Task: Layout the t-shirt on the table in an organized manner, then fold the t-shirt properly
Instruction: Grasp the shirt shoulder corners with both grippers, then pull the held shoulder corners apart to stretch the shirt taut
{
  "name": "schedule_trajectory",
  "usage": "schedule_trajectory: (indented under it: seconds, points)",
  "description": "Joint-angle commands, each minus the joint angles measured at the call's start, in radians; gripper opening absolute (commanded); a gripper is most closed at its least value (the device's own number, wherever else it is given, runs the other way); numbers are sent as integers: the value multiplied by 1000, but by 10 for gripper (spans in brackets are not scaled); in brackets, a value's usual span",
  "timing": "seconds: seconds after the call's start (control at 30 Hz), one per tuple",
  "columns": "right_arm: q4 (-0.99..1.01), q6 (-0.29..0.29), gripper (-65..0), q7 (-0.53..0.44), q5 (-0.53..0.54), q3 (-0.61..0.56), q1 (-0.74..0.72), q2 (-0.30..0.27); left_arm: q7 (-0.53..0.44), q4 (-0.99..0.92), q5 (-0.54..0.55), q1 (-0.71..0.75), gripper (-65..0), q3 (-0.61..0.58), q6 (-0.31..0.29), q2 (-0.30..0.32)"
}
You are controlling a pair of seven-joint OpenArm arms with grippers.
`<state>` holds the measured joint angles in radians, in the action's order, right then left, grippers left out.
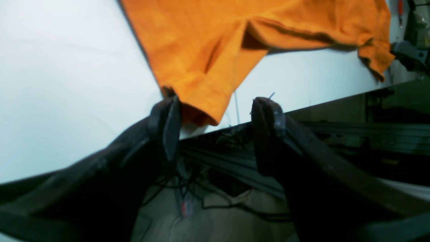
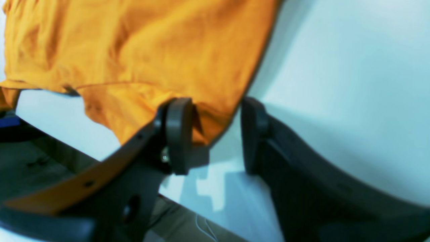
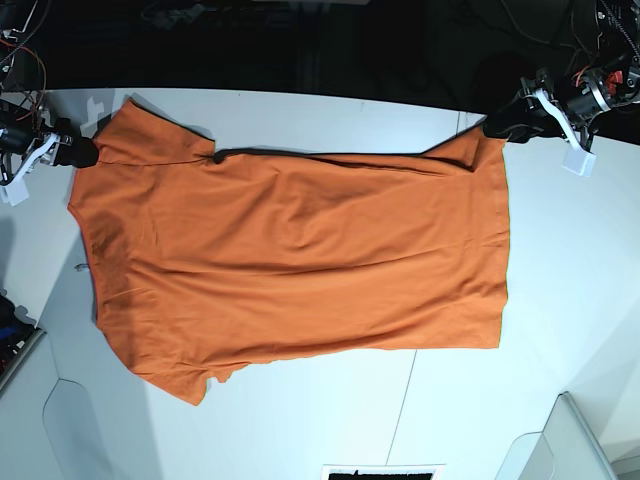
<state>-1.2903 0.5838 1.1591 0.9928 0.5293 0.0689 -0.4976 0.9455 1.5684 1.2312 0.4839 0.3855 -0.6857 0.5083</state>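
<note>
The t-shirt point(image 3: 290, 260) lies long from nine to three o'clock, each far corner sitting between one gripper's spread fingers, left gripper point(image 1: 215, 114) and right gripper point(image 2: 215, 127).

In the base view the t-shirt point(image 3: 290, 260) covers the centre of the table point(image 3: 560, 300), leaving bare passage along the right side and the bottom edge, narrower strips at far left and top.
</note>
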Motion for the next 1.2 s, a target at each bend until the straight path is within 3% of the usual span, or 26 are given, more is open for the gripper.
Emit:
schedule_trajectory:
  seconds: [0.0, 0.37, 0.43, 0.57, 0.63, 0.77, 1.0, 1.17]
  points:
    - [-12, 8, -404, 6, 0, 5, -5, -6, -14, 13, 25, -2, -296, 8, -12, 9]
    - [-12, 8, -406, 16, 21, 5, -8, 58, -36, 14, -2, -34, -311, 6, -12, -1]
    - [-12, 8, -429, 19, 21, 5, -7, 58, -36, 14, -1, -43, -375, 6, -12, -1]
    - [-12, 8, -650, 20, 17, 5, -8, 58, -38, 16, 0, -55, -567, 5, -12, -1]
    - [-12, 8, -650, 20, 13, 5, -8, 58, -44, 16, 1, -54, -645, 5, -12, 0]
    - [-12, 8, -650, 20, 3, 5, -8, 43, -43, 17, 0, -53, -650, 5, -12, 29]
    - [-12, 8, -650, 20, 15, 6, -8, -56, -43, 25, 11, -51, -650, 6, -12, 145]
    - [-12, 8, -650, 19, 7, 6, -13, -105, -43, 91, 10, -52, -650, 6, -12, 174]
